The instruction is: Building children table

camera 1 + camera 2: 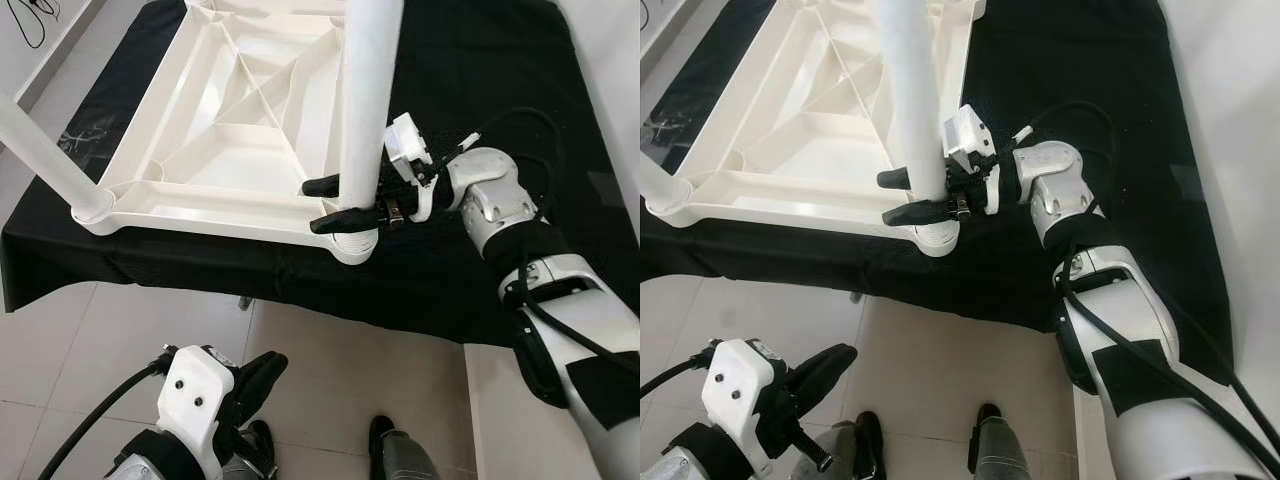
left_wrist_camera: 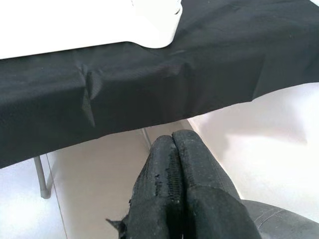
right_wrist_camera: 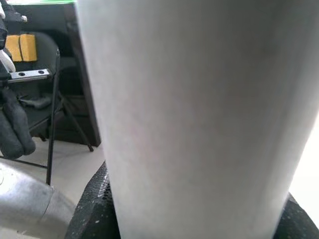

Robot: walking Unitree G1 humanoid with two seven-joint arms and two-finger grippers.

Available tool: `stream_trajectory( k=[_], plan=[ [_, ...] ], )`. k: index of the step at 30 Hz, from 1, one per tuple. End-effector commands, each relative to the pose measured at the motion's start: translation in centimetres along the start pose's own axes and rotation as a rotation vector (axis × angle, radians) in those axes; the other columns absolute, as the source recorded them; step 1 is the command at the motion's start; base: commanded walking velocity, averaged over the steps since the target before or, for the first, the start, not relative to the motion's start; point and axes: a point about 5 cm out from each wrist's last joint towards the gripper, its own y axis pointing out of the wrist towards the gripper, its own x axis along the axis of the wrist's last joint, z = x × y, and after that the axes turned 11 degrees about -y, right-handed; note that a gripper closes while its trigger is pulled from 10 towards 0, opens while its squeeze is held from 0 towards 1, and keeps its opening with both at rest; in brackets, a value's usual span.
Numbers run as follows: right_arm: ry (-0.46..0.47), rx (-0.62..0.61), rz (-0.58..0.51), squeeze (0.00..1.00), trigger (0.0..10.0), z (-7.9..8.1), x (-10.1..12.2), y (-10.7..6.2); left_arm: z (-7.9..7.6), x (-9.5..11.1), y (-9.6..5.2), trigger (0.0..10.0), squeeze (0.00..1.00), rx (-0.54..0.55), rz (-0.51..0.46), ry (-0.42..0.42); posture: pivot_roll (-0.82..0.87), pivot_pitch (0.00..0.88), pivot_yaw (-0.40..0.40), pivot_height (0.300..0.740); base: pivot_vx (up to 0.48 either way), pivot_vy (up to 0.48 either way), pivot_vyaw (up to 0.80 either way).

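A white plastic tabletop [image 1: 200, 205] lies upside down on a black cloth [image 1: 480, 70]. A white leg [image 1: 365, 100] stands upright in its near right corner socket. My right gripper [image 1: 332, 205] is shut on this leg just above the socket, one black finger on each side; the leg [image 3: 199, 124] is seen very close in the right wrist view. A second white leg [image 1: 40, 150] rises from the near left corner. My left gripper [image 1: 262, 378] hangs low over the floor in front of the table, fingers [image 2: 174, 154] pressed together with nothing in them.
The black cloth hangs over the table's front edge [image 1: 300, 290]. Pale floor tiles [image 1: 330, 380] lie below, with my feet [image 1: 385, 440] on them. A white surface [image 1: 490, 410] sits at the lower right. A metal table leg [image 2: 40, 174] stands under the cloth.
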Motion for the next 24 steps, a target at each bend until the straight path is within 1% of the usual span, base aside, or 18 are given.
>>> stream_trajectory(
  k=[1, 3, 7, 8, 10, 11, 13, 14, 16, 17, 18, 19, 20, 21, 22, 24],
  plan=[
    [0.061, 0.094, 0.030, 0.00, 10.0, 1.4, -1.6, 1.5, -0.1, -0.2, -0.5, 10.0, 0.00, 0.001, 0.031, 0.005, 0.14, 0.360, 0.022, 0.740, 0.000, 0.000, 0.00],
    [0.070, 0.103, 0.017, 0.00, 10.0, 1.4, -1.6, 1.8, 0.0, -0.1, -0.5, 10.0, 0.00, 0.003, 0.033, 0.006, 0.15, 0.364, 0.022, 0.740, 0.000, 0.000, 0.00],
    [0.086, 0.101, -0.002, 0.00, 10.0, 1.4, -1.5, 1.9, 0.0, -0.1, -0.5, 10.0, 0.00, 0.004, 0.033, 0.006, 0.15, 0.365, 0.022, 0.740, 0.000, 0.000, 0.00],
    [0.103, 0.097, -0.015, 0.00, 10.0, 1.3, -1.5, 2.0, 0.0, -0.1, -0.6, 10.0, 0.00, 0.004, 0.034, 0.007, 0.15, 0.365, 0.022, 0.740, 0.000, 0.000, 0.00],
    [0.103, 0.097, -0.015, 0.00, 10.0, 1.3, -1.5, 2.0, 0.0, -0.1, -0.6, 10.0, 0.00, 0.004, 0.034, 0.007, 0.15, 0.365, 0.022, 0.740, 0.000, 0.000, 0.00],
    [0.115, 0.079, -0.030, 0.00, 10.0, 1.1, -1.4, 2.0, 0.0, -0.1, -0.6, 10.0, 0.00, 0.005, 0.035, 0.007, 0.15, 0.368, 0.020, 0.740, 0.000, 0.000, 0.00],
    [0.115, 0.079, -0.030, 0.00, 10.0, 1.1, -1.4, 2.0, 0.0, -0.1, -0.6, 10.0, 0.00, 0.005, 0.035, 0.007, 0.15, 0.368, 0.020, 0.740, 0.000, 0.000, 0.00],
    [0.121, 0.054, -0.053, 0.00, 10.0, 0.8, -1.3, 2.0, 0.0, -0.1, -0.6, 10.0, 0.00, 0.006, 0.035, 0.006, 0.15, 0.368, 0.018, 0.740, 0.000, 0.000, 0.00],
    [0.121, 0.054, -0.053, 0.00, 10.0, 0.8, -1.3, 2.0, 0.0, -0.1, -0.6, 10.0, 0.00, 0.006, 0.035, 0.006, 0.15, 0.368, 0.018, 0.740, 0.000, 0.000, 0.00],
    [0.112, 0.025, -0.073, 0.00, 10.0, 0.7, -1.3, 1.9, 0.0, -0.1, -0.6, 10.0, 0.00, 0.007, 0.035, 0.006, 0.14, 0.368, 0.016, 0.740, 0.000, 0.000, 0.00],
    [0.112, 0.025, -0.073, 0.00, 10.0, 0.7, -1.3, 1.9, 0.0, -0.1, -0.6, 10.0, 0.00, 0.007, 0.035, 0.006, 0.14, 0.368, 0.016, 0.740, 0.000, 0.000, 0.00],
    [0.104, -0.022, -0.092, 0.00, 10.0, 0.5, -1.4, 1.9, 0.0, -0.1, -0.5, 10.0, 0.00, 0.008, 0.033, 0.005, 0.13, 0.367, 0.013, 0.740, 0.000, 0.000, 0.00],
    [0.085, -0.080, -0.082, 0.00, 10.0, 0.5, -1.6, 1.9, 0.0, -0.2, -0.4, 10.0, 0.00, 0.007, 0.032, 0.004, 0.12, 0.365, 0.011, 0.740, 0.000, 0.000, 0.00],
    [0.085, -0.080, -0.082, 0.00, 10.0, 0.5, -1.6, 1.9, 0.0, -0.2, -0.4, 10.0, 0.00, 0.007, 0.032, 0.004, 0.12, 0.365, 0.011, 0.740, 0.000, 0.000, 0.00],
    [0.068, -0.134, -0.067, 0.00, 10.0, 0.4, -1.9, 1.9, 0.0, -0.2, -0.4, 10.0, 0.00, 0.007, 0.031, 0.003, 0.12, 0.364, 0.009, 0.740, 0.000, 0.000, 0.00],
    [0.070, -0.292, -0.025, 0.00, 10.0, 0.1, -2.5, 2.0, 0.1, -0.2, -0.2, 10.0, 0.00, 0.006, 0.029, 0.002, 0.11, 0.357, 0.005, 0.740, 0.000, 0.000, 0.00]
  ],
)
